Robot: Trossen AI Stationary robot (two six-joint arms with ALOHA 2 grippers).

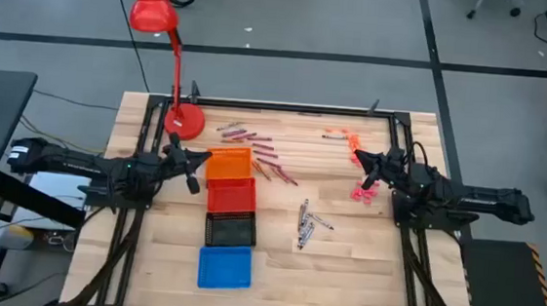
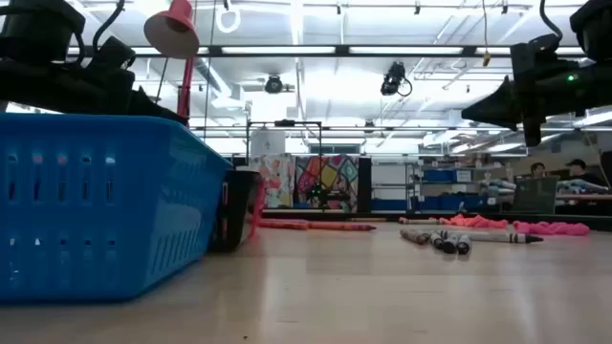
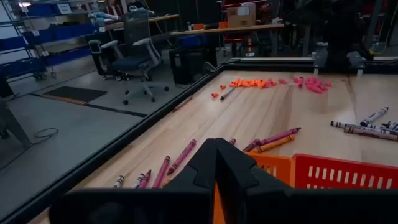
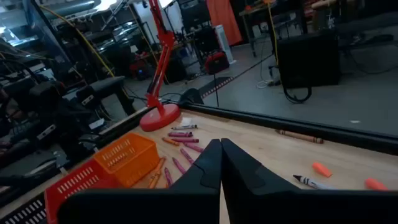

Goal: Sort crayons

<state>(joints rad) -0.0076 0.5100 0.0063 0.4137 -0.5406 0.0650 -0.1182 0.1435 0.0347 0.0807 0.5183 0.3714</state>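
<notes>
The crayons lie loose on the wooden table: maroon ones (image 1: 254, 147) beyond the orange tray (image 1: 229, 162), orange ones (image 1: 348, 137) at the far right, pink pieces (image 1: 363, 189) by my right gripper, and grey-white ones (image 1: 307, 222) in the middle. Red (image 1: 232, 196), black (image 1: 231, 230) and blue (image 1: 223, 266) trays stand in a row in front of the orange one, toward the near edge. My left gripper (image 1: 194, 169) is shut and empty just left of the orange tray; its wrist view (image 3: 216, 155) shows the closed fingers. My right gripper (image 1: 361, 160) is shut and empty (image 4: 221, 155) above the table, between the orange and pink crayons.
A red desk lamp stands with its base (image 1: 183, 119) at the far left of the table, close to my left arm. A black frame (image 1: 287, 107) runs along the table's far edge. In the low view the blue tray (image 2: 96, 210) fills the left foreground.
</notes>
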